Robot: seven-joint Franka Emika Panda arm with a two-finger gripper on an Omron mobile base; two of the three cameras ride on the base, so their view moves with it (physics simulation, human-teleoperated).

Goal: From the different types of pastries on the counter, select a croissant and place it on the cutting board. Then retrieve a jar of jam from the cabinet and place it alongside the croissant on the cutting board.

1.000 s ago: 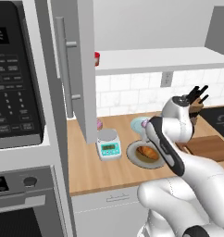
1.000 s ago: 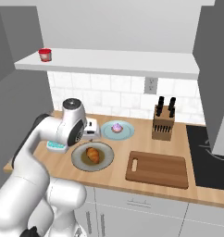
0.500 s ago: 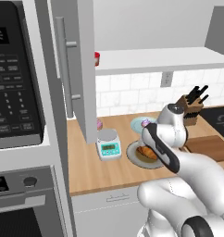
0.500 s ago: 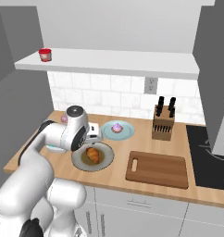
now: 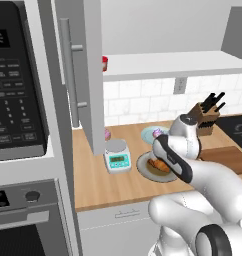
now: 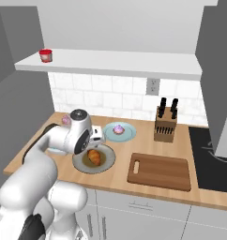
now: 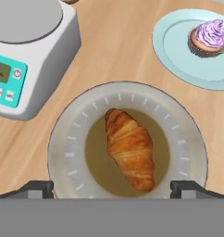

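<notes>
Croissant (image 7: pixel 130 149) on grey plate (image 7: pixel 63 139) — gripper (image 7: pixel 112 187) spread wide above; fingertips mostly cut off.

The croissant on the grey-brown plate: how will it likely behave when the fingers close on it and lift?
The croissant looks flaky and puffed, so probably light and easily crushed. It lies flat in the plate's shallow well, so rolling seems unlikely. The gripper is open above it, fingertips spread wider than the pastry; a gentle squeeze seems wise.

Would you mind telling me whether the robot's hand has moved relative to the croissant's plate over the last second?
Yes. In the right base view the hand has dropped lower toward the grey plate holding the croissant.
</notes>
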